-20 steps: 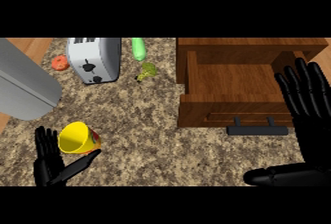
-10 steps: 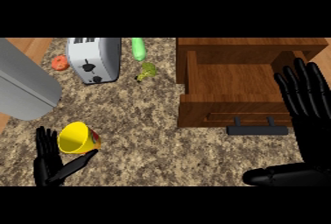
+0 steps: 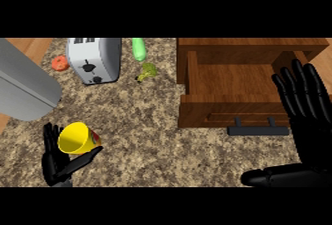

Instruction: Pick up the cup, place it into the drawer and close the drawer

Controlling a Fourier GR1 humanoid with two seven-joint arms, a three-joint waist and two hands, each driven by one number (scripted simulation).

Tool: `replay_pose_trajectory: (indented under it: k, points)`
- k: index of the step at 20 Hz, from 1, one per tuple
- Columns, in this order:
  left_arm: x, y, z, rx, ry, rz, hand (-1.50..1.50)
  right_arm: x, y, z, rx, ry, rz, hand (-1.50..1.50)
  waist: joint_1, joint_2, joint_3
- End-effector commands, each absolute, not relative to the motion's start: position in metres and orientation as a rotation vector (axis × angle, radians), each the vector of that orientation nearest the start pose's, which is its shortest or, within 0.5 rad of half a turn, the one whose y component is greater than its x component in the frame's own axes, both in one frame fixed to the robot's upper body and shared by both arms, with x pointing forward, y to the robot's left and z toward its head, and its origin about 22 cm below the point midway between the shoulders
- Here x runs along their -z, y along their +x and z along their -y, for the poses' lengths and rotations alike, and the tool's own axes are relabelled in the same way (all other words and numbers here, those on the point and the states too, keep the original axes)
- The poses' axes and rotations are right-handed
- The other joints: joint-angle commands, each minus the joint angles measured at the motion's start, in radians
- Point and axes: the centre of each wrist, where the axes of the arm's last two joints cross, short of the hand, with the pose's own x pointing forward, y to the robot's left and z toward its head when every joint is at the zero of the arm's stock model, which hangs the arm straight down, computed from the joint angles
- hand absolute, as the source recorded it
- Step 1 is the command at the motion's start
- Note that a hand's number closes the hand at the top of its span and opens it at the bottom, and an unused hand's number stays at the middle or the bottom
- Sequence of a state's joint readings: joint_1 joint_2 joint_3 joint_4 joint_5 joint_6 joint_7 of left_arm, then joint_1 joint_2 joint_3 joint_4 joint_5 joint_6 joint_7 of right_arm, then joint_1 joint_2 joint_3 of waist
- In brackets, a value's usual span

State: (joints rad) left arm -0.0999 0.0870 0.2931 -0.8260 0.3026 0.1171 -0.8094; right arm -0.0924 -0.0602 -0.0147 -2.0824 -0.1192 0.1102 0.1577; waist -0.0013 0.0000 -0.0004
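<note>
A yellow cup (image 3: pixel 79 138) with a red band stands upright at the lower left of the granite counter, its mouth facing up. My left hand (image 3: pixel 57 161) sits under and around it, fingers behind the cup and thumb stretched out below it, relaxed rather than curled. The wooden drawer (image 3: pixel 240 83) stands pulled open at the upper right, its inside bare, with a black handle (image 3: pixel 257 130) on its front. My right hand (image 3: pixel 306 110) is raised flat at the right edge, fingers straight, over the drawer's right side.
A silver toaster (image 3: pixel 95 59) stands at the back, with a red tomato (image 3: pixel 59 63) to its left. A green cucumber (image 3: pixel 138 48) and a small broccoli floret (image 3: pixel 148 71) lie between toaster and drawer. A large grey appliance (image 3: pixel 24 90) fills the left edge.
</note>
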Motion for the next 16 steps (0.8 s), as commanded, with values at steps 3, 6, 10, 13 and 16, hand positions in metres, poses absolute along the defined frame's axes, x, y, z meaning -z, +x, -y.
replay_pose_trajectory:
  k: [3, 6, 10, 13, 16]
  points:
    - [0.138, 0.218, -0.303, -0.543, 0.337, 1.717, -1.50, -0.130, 0.211, 0.247, -0.132, 0.152, 2.014, -1.50, 0.000, -0.001, 0.000]
    - [0.152, 0.205, -0.322, -0.564, 0.293, 1.729, -1.50, -0.136, 0.217, 0.240, -0.148, 0.167, 1.983, -1.50, -0.001, 0.000, 0.000]
    - [0.138, 0.234, -0.307, -0.557, 0.182, 1.753, -1.50, -0.158, 0.227, 0.237, -0.138, 0.157, 1.998, -1.50, 0.001, 0.000, 0.000]
    - [0.153, 0.223, -0.308, -0.593, 0.120, 1.770, -1.50, -0.148, 0.242, 0.248, -0.141, 0.166, 2.000, -1.50, 0.000, 0.001, 0.000]
    - [0.156, 0.228, -0.297, -0.582, 0.091, 1.791, 1.50, -0.134, 0.225, 0.235, -0.140, 0.151, 1.988, -1.50, -0.003, 0.001, 0.000]
